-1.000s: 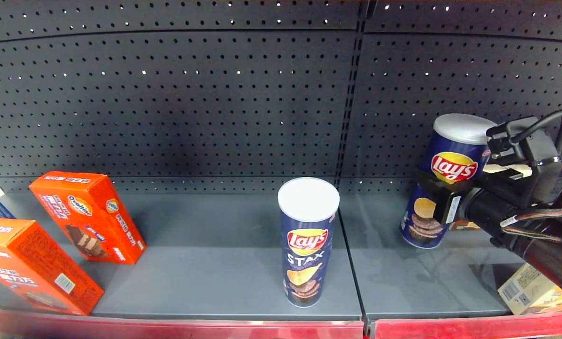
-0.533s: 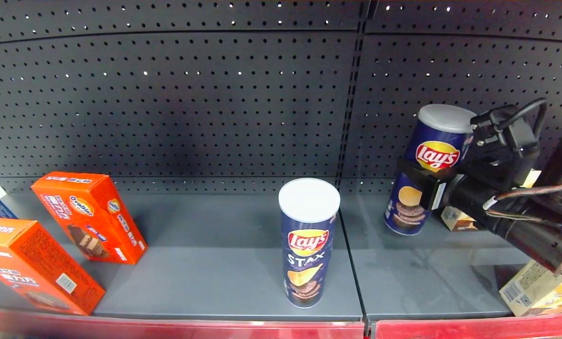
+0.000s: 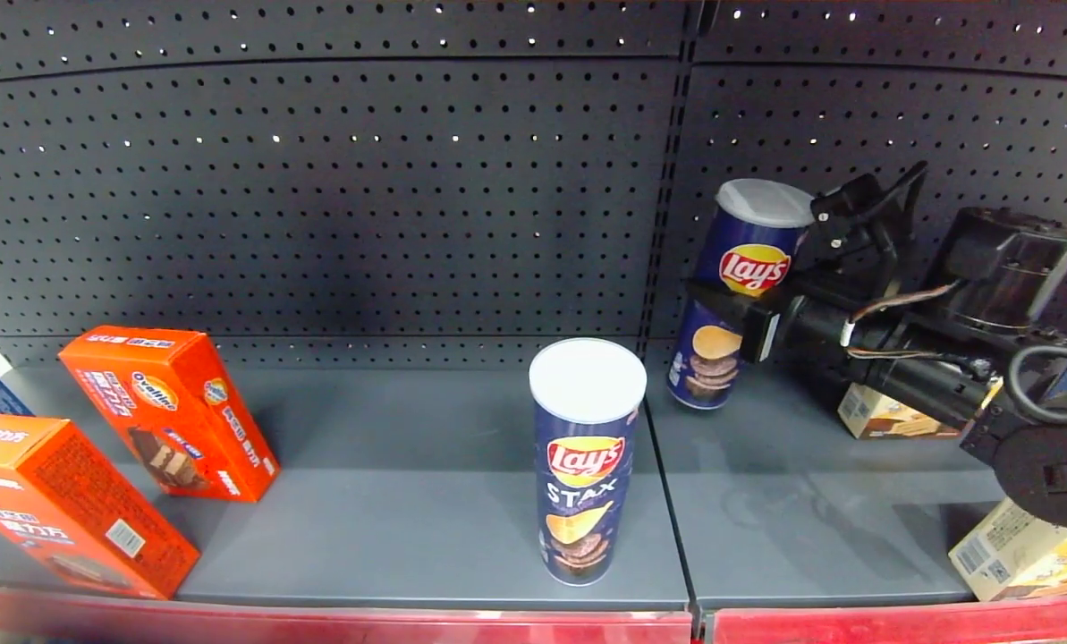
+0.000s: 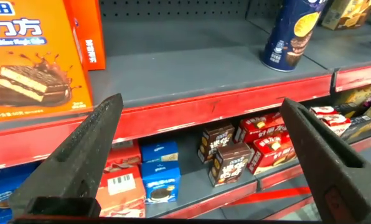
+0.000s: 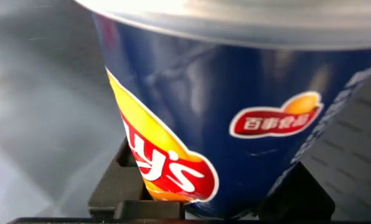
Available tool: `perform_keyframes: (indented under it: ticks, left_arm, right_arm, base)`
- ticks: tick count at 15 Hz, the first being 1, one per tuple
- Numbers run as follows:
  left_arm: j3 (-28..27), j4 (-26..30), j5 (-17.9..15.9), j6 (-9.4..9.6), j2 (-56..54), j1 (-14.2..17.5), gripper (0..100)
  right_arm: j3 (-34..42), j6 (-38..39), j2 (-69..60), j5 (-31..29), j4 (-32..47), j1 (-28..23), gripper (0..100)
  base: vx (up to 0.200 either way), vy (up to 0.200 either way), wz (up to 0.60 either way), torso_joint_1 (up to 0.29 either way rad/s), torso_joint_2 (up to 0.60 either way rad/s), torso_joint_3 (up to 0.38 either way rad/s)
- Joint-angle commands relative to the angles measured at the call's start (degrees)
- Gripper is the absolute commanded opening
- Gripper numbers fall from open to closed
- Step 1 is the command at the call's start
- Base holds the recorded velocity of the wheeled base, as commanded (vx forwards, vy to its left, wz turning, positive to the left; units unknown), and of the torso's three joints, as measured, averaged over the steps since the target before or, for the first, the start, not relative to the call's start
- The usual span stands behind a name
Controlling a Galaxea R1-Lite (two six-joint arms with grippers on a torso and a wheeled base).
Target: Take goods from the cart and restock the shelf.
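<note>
A dark blue chip can with a pale lid hangs slightly tilted at the back of the grey shelf, just right of the divider. My right gripper is shut on its middle. In the right wrist view the can fills the space between the dark fingers. A second, identical can stands upright near the shelf's front, left of the divider. My left gripper is open with nothing in it, low in front of the red shelf edge; that standing can is beyond it.
Two orange boxes lie at the shelf's left. Beige boxes sit at the right under my right arm. A perforated panel backs the shelf. Below it, a lower shelf holds small chocolate boxes.
My right arm has carried the held can leftward and deeper, from the right section's middle toward the back near the divider. The standing can and the boxes have not moved.
</note>
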Motion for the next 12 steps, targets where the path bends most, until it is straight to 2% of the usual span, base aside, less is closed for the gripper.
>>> perform_keyframes:
  ticks: [1, 4, 12]
  left_arm:
    - [0.0, 0.0, -0.1, -0.01, 0.2, 0.0, 100]
    - [0.0, 0.0, -0.1, -0.01, 0.2, -0.1, 100]
    - [0.1, -0.1, -1.1, 0.08, 0.2, 0.0, 100]
  right_arm:
    - [-2.3, 0.0, 3.6, 1.9, 0.2, 0.7, 0]
    - [-4.2, 0.1, 5.9, 7.3, 0.3, 2.1, 0]
    - [-12.4, 0.2, 8.7, 15.4, 6.1, 4.9, 0]
  base:
    - [0.000, 0.000, 0.00, 0.000, 0.00, 0.000]
    - [0.000, 0.000, 0.00, 0.000, 0.00, 0.000]
    - [0.000, 0.000, 0.00, 0.000, 0.00, 0.000]
